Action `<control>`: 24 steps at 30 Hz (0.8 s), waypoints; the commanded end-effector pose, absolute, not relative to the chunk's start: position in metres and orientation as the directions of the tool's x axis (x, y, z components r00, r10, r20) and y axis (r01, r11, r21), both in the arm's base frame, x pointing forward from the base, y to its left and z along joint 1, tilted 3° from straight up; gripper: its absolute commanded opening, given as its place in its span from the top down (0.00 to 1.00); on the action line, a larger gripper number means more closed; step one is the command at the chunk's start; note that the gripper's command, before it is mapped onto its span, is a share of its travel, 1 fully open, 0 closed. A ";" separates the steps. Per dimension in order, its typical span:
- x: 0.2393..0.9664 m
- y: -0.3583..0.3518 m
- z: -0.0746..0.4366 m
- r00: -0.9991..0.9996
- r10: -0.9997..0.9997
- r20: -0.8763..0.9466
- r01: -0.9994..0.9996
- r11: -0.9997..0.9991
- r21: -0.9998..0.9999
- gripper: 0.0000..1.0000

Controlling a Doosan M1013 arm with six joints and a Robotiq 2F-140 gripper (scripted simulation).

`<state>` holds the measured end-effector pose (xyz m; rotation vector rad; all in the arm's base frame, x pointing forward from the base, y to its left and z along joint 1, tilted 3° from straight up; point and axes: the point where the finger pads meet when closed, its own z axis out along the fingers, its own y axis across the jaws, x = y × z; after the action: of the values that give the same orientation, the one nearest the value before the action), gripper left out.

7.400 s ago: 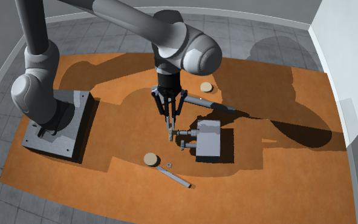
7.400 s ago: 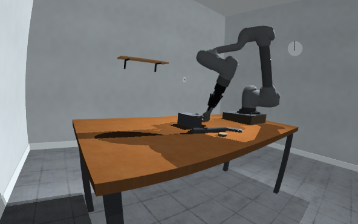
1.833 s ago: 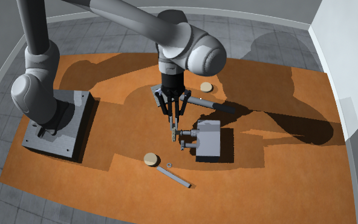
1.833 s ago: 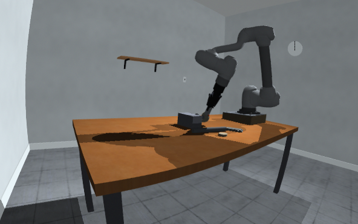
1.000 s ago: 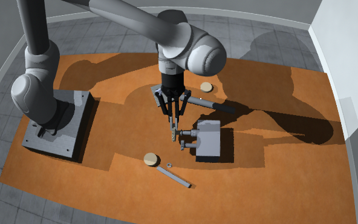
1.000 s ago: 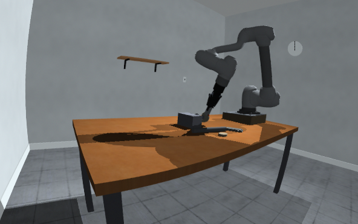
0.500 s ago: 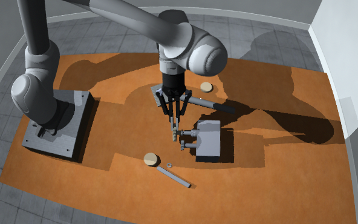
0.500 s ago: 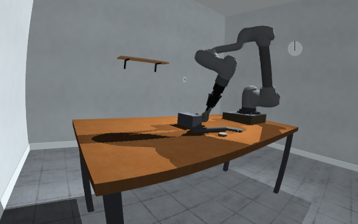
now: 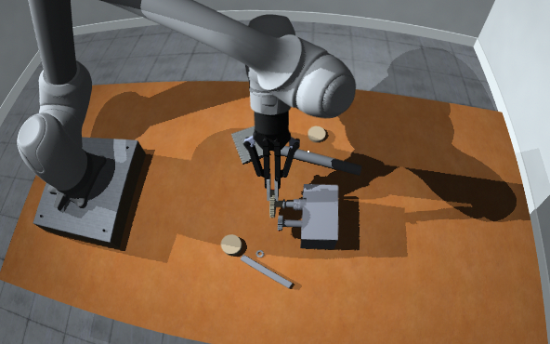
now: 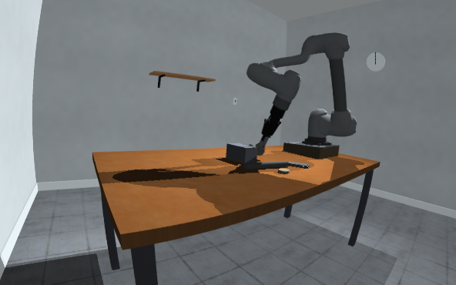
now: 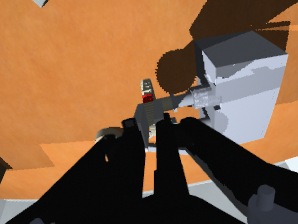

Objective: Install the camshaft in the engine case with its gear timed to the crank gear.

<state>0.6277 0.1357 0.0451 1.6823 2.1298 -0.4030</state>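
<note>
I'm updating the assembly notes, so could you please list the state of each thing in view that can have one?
claw: shut on the camshaft's big gear, tilted down toward the case front.
camshaft: held, shaft pointing into the case's front.
big gear: on edge, beside the small crank gear.
small crank gear: on its shaft on the case front.
engine case: standing upright on the table.

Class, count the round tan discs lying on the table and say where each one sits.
2. One disc lies behind the claw, near the dark-handled tool. The other disc lies in front, beside the small washer and flat bar. None appears hidden.
</note>
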 end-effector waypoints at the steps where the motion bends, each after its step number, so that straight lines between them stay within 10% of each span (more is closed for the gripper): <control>1: 0.631 0.136 0.044 -0.196 0.860 -0.472 0.974 0.228 0.012 0.95; 24: 0.636 0.137 0.044 -0.196 0.860 -0.472 0.974 0.228 0.012 0.95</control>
<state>0.6356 0.1376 0.0453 1.6823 2.1297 -0.4032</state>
